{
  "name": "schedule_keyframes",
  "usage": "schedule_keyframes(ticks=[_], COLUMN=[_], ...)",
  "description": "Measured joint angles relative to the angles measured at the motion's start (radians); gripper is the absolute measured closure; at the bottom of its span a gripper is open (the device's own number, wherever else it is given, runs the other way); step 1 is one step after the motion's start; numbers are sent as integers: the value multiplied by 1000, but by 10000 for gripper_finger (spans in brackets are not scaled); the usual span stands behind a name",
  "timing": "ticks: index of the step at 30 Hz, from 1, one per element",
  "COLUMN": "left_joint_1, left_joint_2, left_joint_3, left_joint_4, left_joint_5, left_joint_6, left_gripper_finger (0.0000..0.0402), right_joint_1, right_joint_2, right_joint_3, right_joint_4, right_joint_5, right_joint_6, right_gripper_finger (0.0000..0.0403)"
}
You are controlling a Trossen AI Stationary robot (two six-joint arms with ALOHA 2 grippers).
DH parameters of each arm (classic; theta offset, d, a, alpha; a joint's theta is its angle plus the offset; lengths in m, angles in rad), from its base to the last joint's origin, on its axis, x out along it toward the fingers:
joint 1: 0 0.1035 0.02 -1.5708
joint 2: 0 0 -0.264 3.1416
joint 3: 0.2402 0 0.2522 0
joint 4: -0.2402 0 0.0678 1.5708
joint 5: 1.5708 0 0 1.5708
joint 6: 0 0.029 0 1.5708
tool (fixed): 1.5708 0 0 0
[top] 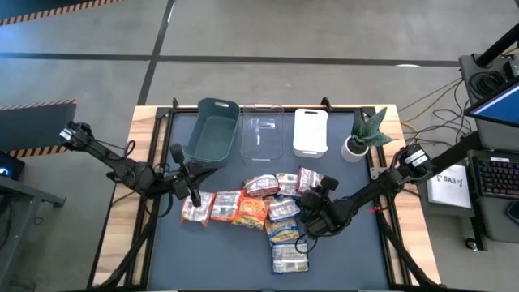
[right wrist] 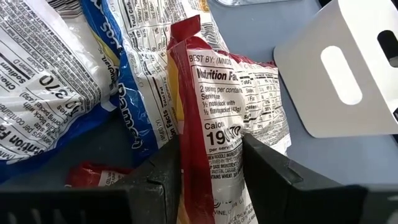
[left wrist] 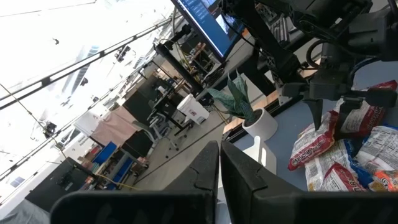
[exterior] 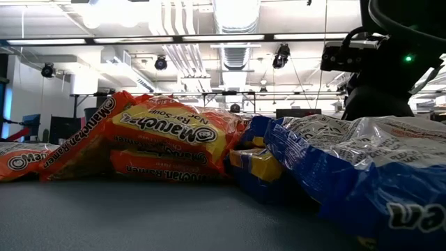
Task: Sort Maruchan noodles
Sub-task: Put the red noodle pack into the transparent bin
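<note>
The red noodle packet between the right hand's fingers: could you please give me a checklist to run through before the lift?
1. Right hand around the red noodle packet, a finger on each side: ok.
2. Only one packet between the fingers: ok in the right wrist view.
3. Blue-edged packet lies against the red one and may drag: not ok.
4. White bin upright and reachable: ok.
5. Which bin takes red packets: cannot tell.
6. Left hand shut, parked beside the teal bin, clear of the lift: ok.

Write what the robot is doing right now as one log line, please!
right gripper: part open around red ramen packet | left gripper: shut, empty, raised | bins: teal, clear, white
</note>
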Motion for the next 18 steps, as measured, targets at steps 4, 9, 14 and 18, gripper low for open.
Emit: schedule_keyframes(ticks=[4, 9, 14, 18], left_joint_1=[0, 0, 0, 0], left_joint_2=[0, 0, 0, 0], left_joint_3=[0, 0, 0, 0], left_joint_4=[0, 0, 0, 0], left_joint_5=[0, 0, 0, 0], left_joint_6=[0, 4, 4, 4], left_gripper_finger=[402, 402, 402, 402], right_joint_1=[0, 0, 0, 0], right_joint_2=[0, 0, -1, -1], right_joint_3=[0, 0, 2, 2], right_joint_4=[-6, -8, -12, -13], right_joint_5=[2, 3, 9, 10], right_joint_6=[2, 3, -2, -6], right_gripper_finger=[271, 271, 288, 292])
